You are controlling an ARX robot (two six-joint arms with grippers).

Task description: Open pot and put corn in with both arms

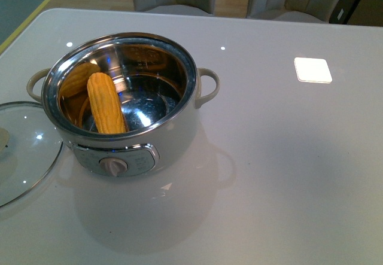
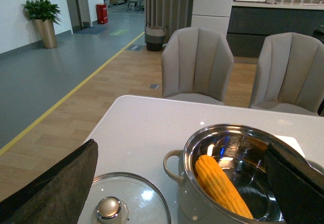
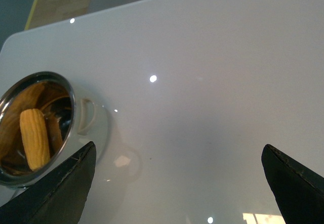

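The cream-white pot (image 1: 173,136) stands uncovered on the white table, left of centre in the front view. Inside it the yellow corn (image 1: 106,103) leans against the steel wall, tip up. The pot (image 2: 190,201) and corn (image 2: 220,186) also show in the left wrist view, and the pot (image 3: 71,107) with the corn (image 3: 34,138) in the right wrist view. My left gripper (image 2: 185,193) is open, held above the pot's left side and the lid. My right gripper (image 3: 177,183) is open over bare table to the right of the pot. Neither arm shows in the front view.
The glass lid (image 1: 24,151) lies flat on the table just left of the pot, and its knob (image 2: 109,209) shows in the left wrist view. A white square patch (image 1: 312,69) sits at the table's far right. Two grey chairs (image 2: 197,64) stand behind the table.
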